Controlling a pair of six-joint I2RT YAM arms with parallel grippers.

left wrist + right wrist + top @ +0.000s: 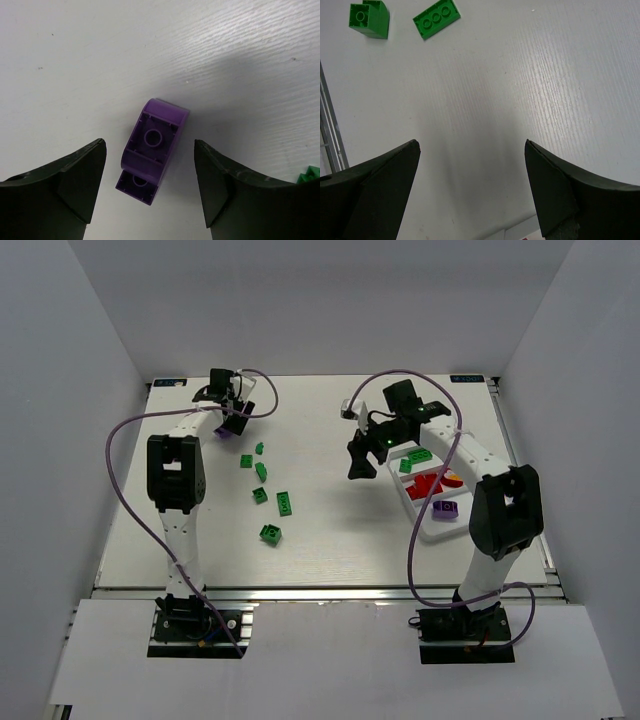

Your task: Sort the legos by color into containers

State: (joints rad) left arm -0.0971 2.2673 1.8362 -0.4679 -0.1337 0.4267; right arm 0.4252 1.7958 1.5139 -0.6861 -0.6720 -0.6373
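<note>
A purple lego [152,150] lies upside down on the table between my left gripper's [150,143] open fingers, which do not touch it. In the top view this left gripper [233,424] is at the far left, over the purple lego [225,434]. Several green legos [270,534] lie scattered in the table's middle. The white tray [430,531] at the right holds green [418,457], red [432,484] and purple [446,508] legos in separate compartments. My right gripper [359,464] hovers open and empty left of the tray; its wrist view [471,143] shows bare table beneath.
Two green legos [369,18] [436,18] lie ahead of the right gripper. A corner of the tray [520,233] shows at the bottom of the right wrist view. A green lego's edge [312,175] shows right of the left gripper. White walls enclose the table.
</note>
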